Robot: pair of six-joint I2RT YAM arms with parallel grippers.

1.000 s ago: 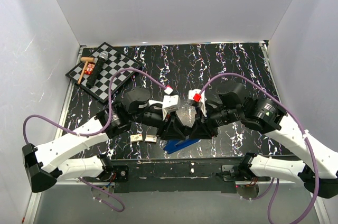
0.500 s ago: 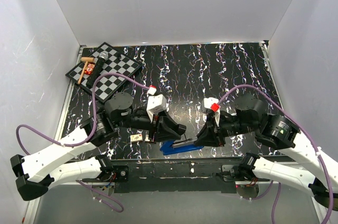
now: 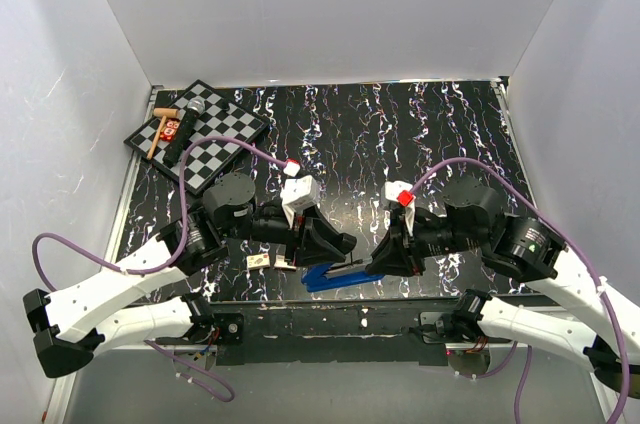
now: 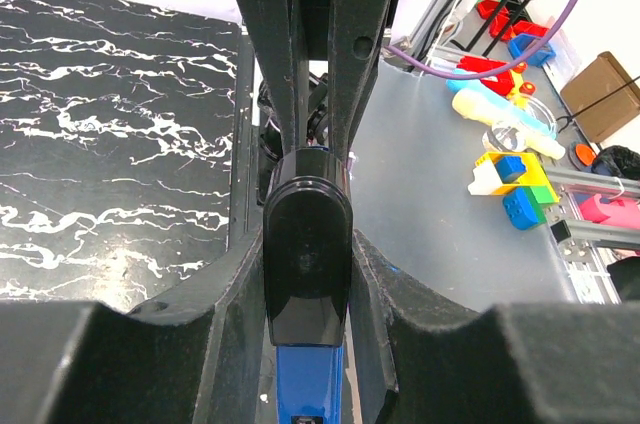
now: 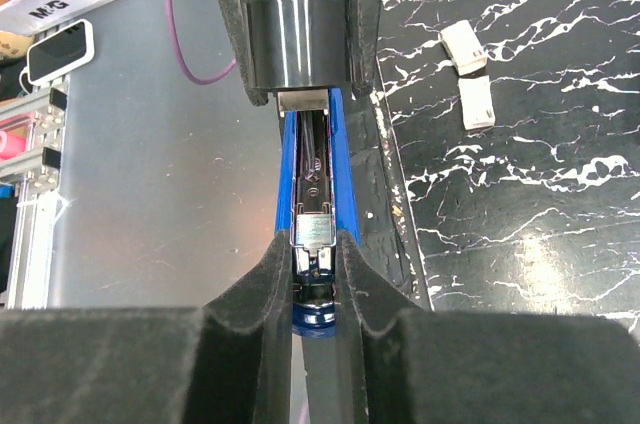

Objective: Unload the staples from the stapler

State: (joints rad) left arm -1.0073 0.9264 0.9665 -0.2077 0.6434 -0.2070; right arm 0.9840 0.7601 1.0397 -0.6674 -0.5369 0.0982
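Lying left-right, black cap leftward, the blue stapler (image 3: 335, 275) is clenched at opposite ends by left gripper (image 3: 341, 246) and right gripper (image 3: 376, 265).

The light is bright and even, coming from above. The white walls (image 3: 330, 4) spread it, so the shadows under my arms on the table (image 3: 400, 134) are short and soft. The glossy black table gives a pale glare near its middle. In both wrist views my own fingers (image 4: 120, 364) fill the bottom, dark and slightly out of focus. The stapler (image 5: 297, 39) carries soft vertical highlights on its black cap.
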